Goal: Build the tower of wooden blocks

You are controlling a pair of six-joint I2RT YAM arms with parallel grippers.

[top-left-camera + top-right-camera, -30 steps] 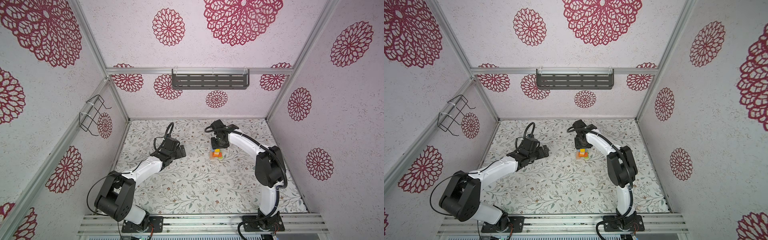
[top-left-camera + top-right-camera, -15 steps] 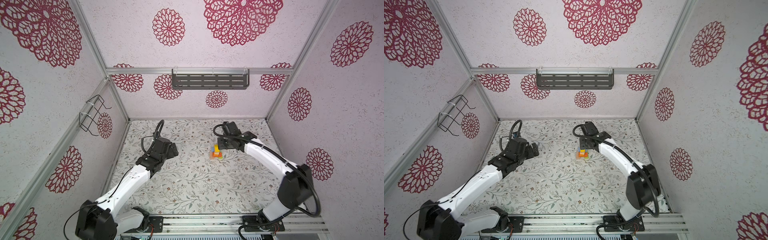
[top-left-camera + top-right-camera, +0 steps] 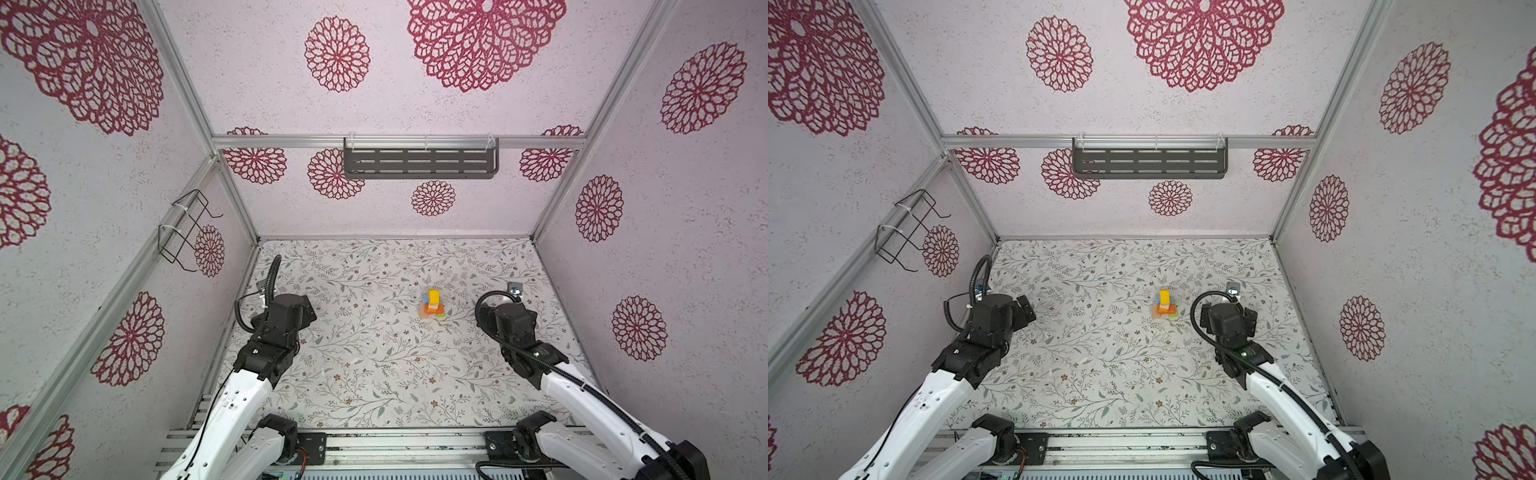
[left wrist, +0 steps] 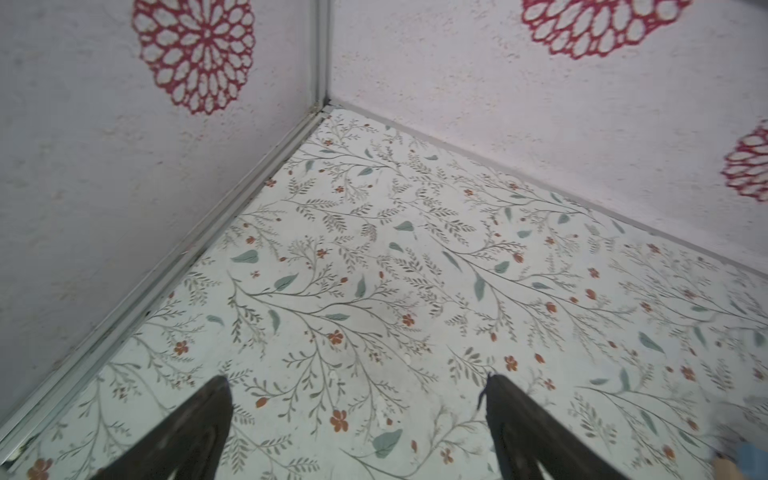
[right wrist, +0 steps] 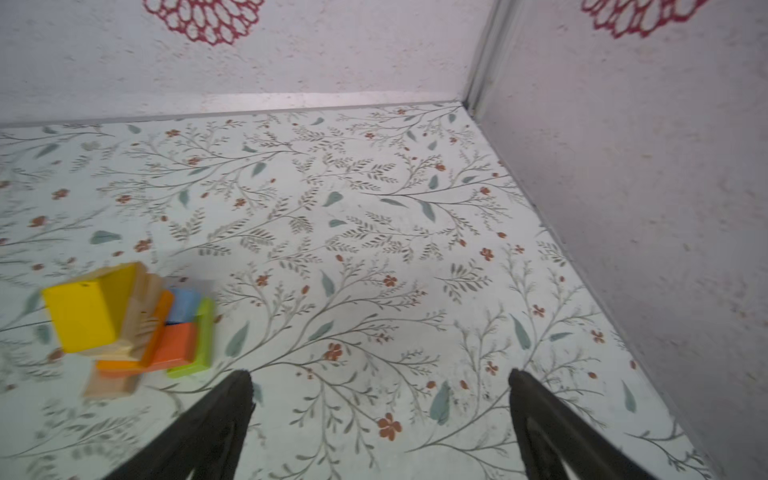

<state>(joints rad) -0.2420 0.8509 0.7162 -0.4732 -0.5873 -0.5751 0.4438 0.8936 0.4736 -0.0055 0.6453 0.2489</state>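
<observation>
Right tool [image 5: 380, 382] empty, jaws wide, near the tower [image 5: 137, 328]. Left tool [image 4: 357, 384] likewise wide and empty, well apart from it. Yellow block [image 5: 79, 320] topmost; block markings too blurred to read.

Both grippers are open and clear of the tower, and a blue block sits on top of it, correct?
Not quite. The right wrist view shows the yellow block on top of the tower; the blue block sits lower in the stack. The rest holds: the left gripper and the right gripper are open and clear of it.
</observation>
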